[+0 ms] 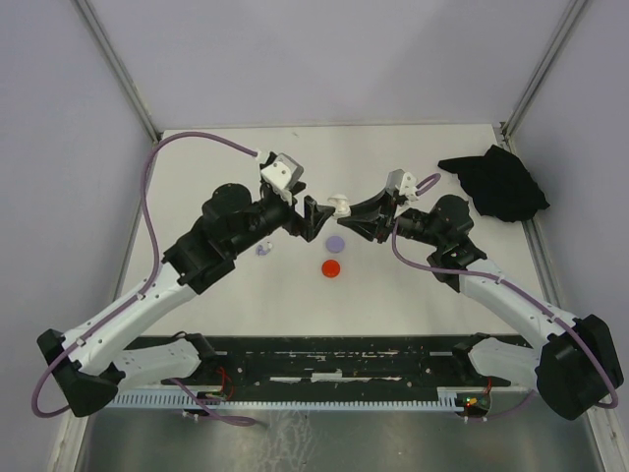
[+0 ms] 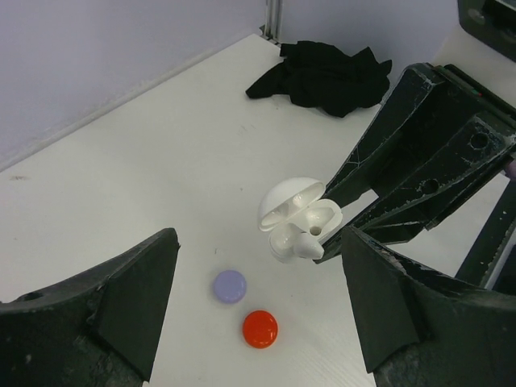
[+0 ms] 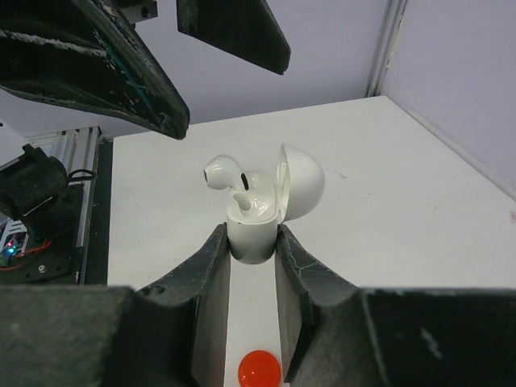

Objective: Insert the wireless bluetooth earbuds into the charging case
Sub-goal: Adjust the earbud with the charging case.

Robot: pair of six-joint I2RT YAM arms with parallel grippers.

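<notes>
My right gripper (image 1: pixel 356 211) (image 3: pixel 252 238) is shut on the white charging case (image 1: pixel 339 204) (image 3: pixel 256 234) and holds it above the table, lid open. A white earbud (image 3: pixel 223 172) (image 2: pixel 309 247) sticks out of the case's mouth, only partly in its well. A second white shape (image 3: pixel 251 201) lies in the other well; I cannot tell what it is. My left gripper (image 1: pixel 316 221) (image 2: pixel 258 238) is open and empty, just left of the case, not touching it. A tiny lilac-and-clear piece (image 1: pixel 260 250) lies on the table by the left arm.
A lilac round disc (image 1: pixel 335 241) (image 2: pixel 229 285) and a red round disc (image 1: pixel 332 267) (image 2: pixel 260 329) (image 3: pixel 260 369) lie on the white table below the grippers. A crumpled black cloth (image 1: pixel 496 182) (image 2: pixel 322 72) lies at the back right corner.
</notes>
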